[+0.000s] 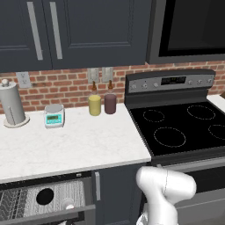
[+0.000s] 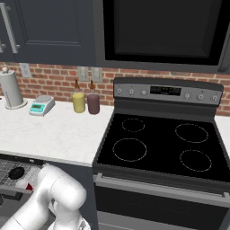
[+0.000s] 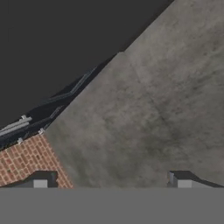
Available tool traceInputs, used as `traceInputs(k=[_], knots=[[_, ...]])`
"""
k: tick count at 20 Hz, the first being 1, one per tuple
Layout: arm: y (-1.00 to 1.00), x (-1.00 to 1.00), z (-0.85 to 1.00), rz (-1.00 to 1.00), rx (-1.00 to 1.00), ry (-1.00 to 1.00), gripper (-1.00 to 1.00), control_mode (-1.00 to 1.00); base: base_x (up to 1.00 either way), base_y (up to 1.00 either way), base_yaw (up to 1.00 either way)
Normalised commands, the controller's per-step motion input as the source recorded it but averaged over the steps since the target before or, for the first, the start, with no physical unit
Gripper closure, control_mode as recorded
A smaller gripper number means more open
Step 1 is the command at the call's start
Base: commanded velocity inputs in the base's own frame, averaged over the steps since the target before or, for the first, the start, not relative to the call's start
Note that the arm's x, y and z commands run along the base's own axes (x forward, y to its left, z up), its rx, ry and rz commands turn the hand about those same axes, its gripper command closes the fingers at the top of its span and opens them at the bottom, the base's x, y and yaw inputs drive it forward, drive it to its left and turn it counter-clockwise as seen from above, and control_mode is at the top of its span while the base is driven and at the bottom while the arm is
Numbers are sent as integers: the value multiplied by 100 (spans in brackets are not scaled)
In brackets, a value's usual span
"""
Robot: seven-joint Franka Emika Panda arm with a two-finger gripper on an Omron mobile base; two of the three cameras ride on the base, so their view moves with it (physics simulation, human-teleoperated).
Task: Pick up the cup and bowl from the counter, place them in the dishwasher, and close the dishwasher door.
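The dishwasher stands open under the white counter, its grey wire rack showing. The black bowl sits in the rack, and the red cup with its white inside is just to the right of it. From the right side, the bowl and cup lie by my white arm. The dark dishwasher door shows along the bottom edge. In the hand view my gripper is open with nothing between its fingertips, facing grey floor and a patch of brick.
On the counter stand a paper towel roll, a small scale, a yellow canister and a maroon canister. The black stove top lies to the right. A narrow dark cabinet separates dishwasher and stove.
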Motion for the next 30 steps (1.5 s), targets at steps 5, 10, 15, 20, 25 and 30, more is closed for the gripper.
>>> traceInputs(k=[5, 10, 15, 20, 25, 30], knots=[[-38, 100, 0, -27, 6, 0, -100, -100, 0, 0, 0], [-20, 100, 0, -32, 4, 0, -100, -100, 0, 0, 0], [-17, 100, -1, -33, 4, 0, -100, -100, 0, 0, 0], [-19, 100, -10, -32, 8, 0, -100, -100, 0, 0, 0], [-25, 100, -25, -28, 13, 0, -100, -100, 0, 0, 0], [-29, 100, -34, -27, 15, -7, -100, -100, 0, 0, 0]])
